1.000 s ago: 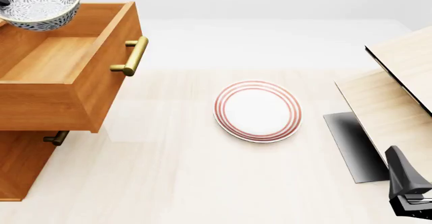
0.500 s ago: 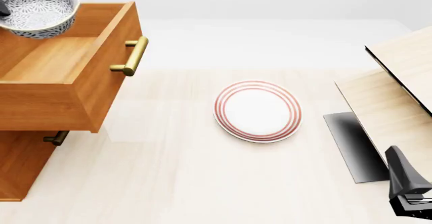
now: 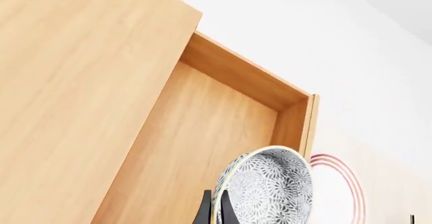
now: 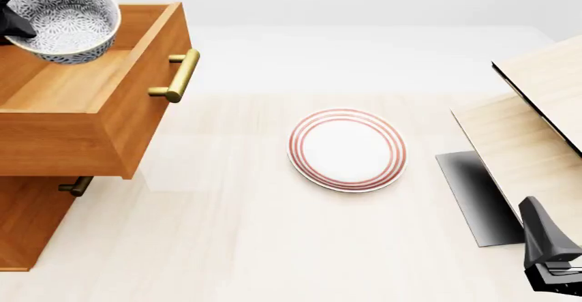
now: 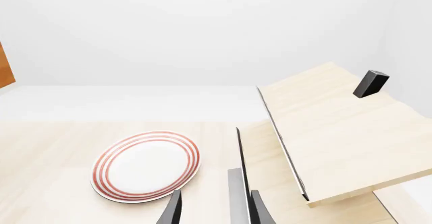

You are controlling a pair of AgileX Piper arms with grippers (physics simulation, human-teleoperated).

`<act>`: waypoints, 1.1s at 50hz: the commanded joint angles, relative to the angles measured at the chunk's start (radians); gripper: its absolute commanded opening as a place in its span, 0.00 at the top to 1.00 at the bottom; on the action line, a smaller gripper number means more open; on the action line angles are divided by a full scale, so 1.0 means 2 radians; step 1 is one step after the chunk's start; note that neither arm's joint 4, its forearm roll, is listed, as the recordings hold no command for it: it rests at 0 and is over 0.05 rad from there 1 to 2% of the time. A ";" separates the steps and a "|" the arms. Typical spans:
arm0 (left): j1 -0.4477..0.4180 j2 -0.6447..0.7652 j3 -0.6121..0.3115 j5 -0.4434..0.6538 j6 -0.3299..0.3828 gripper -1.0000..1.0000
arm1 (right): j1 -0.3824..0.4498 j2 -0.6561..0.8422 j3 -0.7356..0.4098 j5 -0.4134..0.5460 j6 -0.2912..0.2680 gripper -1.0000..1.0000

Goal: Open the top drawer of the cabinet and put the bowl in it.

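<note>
Three-drawer cabinet (image 4: 37, 213) at far left with top drawer (image 4: 82, 104) pulled open, red-ringed plate (image 4: 347, 149) mid-table, speckled bowl (image 4: 71, 21) tilted above the drawer's back end – left gripper (image 3: 214, 215) pinching its rim, right gripper (image 5: 214, 210) low at right, fingers slightly apart, holding nothing.

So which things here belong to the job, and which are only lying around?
For the job: bowl, held in the left hand; open top drawer; cabinet.
Just around: red-ringed plate; pale wooden structure; idle right hand.
</note>
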 commanded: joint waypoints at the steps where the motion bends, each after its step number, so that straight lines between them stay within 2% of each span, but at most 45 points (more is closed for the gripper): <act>1: -0.002 0.017 0.006 -0.021 -0.004 1.00 | 0.000 -0.001 0.000 0.000 0.000 0.00; 20: 0.011 0.037 0.023 -0.046 -0.007 1.00 | 0.000 -0.001 0.000 0.000 0.000 0.00; 55: 0.028 0.082 0.024 -0.077 -0.002 1.00 | 0.000 -0.001 0.000 0.000 0.000 0.00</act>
